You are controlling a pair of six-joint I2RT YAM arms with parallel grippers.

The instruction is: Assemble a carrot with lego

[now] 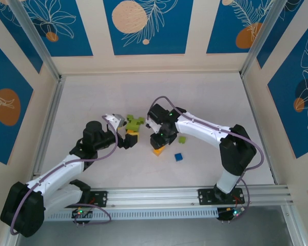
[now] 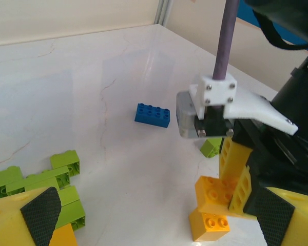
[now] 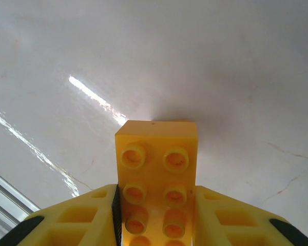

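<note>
Bricks gathered mid-table, between my two hands

An orange brick is held above the table (image 1: pixel 92 97) between the fingers of my right gripper (image 1: pixel 158 146). The brick cluster (image 1: pixel 135 123) lies to its left and farther back, just beyond my left gripper (image 1: pixel 133 139). The far brick (image 1: pixel 182 139) lies right of the held brick, and the near brick (image 1: pixel 178 157) lies in front of it.

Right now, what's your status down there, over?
Left gripper open, beside green bricks. Right gripper shut on orange brick. Blue brick lies apart, not in the way.
</note>
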